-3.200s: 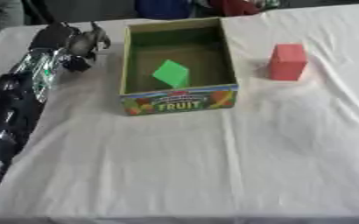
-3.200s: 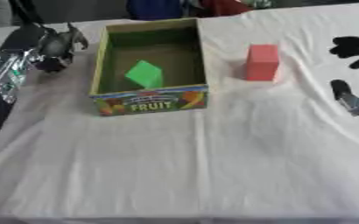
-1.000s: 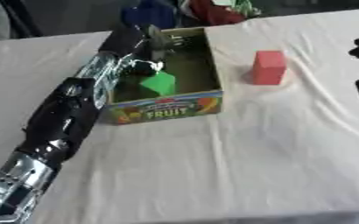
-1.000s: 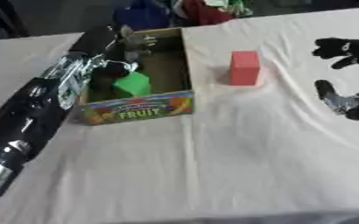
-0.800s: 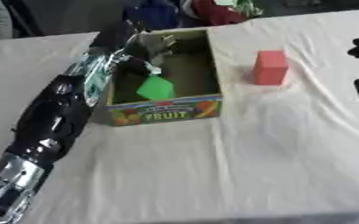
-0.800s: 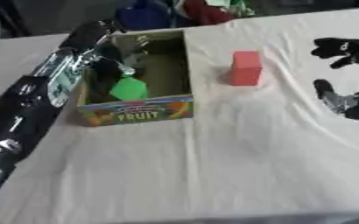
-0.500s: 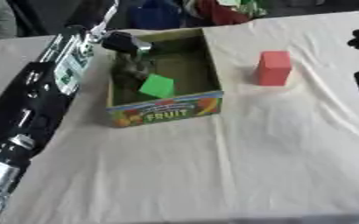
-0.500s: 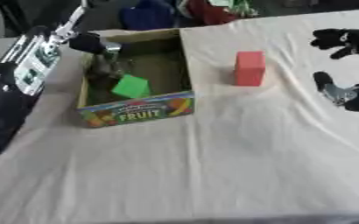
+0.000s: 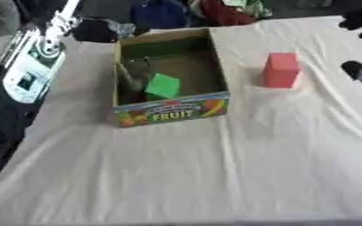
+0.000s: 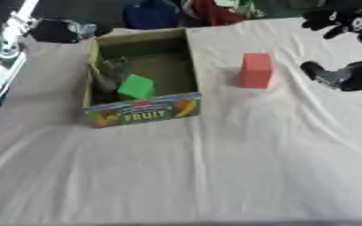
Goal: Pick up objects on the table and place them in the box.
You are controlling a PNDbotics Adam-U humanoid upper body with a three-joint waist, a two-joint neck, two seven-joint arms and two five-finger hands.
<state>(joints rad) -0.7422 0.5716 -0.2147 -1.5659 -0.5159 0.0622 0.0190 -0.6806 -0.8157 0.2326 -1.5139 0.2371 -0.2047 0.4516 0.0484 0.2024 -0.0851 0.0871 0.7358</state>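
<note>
The left arm (image 9: 29,75) comes in along the left side of the bench (image 9: 215,176). The left hand (image 9: 95,31) is a dark shape up by the far left corner of the box (image 9: 168,112), outside it. I cannot tell how its fingers are set, because the hand is just a dark blob.

The box sits open on the white cloth and has the word FRUIT on its front. Inside it lies a green block (image 9: 163,85), near the front wall. Next to it, by the left wall, there is a darker thing (image 9: 134,73). I cannot make out what it is. So it looks like at least one thing is already put away, maybe two.

To the right of the box, apart from it, a red block (image 9: 280,69) stands on the cloth. Nothing touches it. It is the only thing I can see that is not in the box yet, so this one is left to do.

At the right edge is the right hand (image 10: 350,44). Its fingers are spread open and hold nothing. It is near the red block, so it could be the one to pick it up next.
</note>
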